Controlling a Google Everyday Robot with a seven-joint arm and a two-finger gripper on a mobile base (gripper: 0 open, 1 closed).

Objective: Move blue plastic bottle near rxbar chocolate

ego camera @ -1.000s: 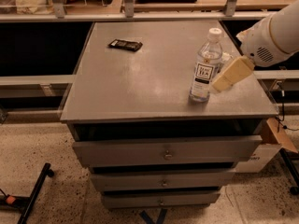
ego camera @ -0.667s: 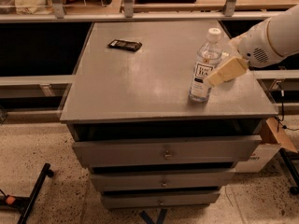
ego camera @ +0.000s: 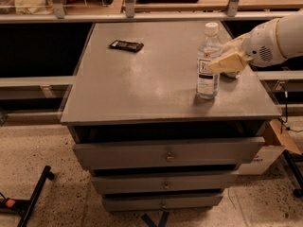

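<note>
The blue plastic bottle is clear, with a white cap and a white-and-dark label. It stands upright near the right front of the grey cabinet top. The rxbar chocolate is a flat dark bar lying at the far left of the top, well away from the bottle. My gripper reaches in from the right on a white arm. It sits against the bottle's right side at about mid-height.
The top belongs to a grey cabinet with three drawers, the upper one slightly open. A rail and shelving run behind it. A small object is mostly hidden behind the gripper. A black stand leg lies on the floor at left.
The gripper has moved slightly left, closer to the bottle's side. The bottle has shifted and straightened slightly; the bar has not moved.
</note>
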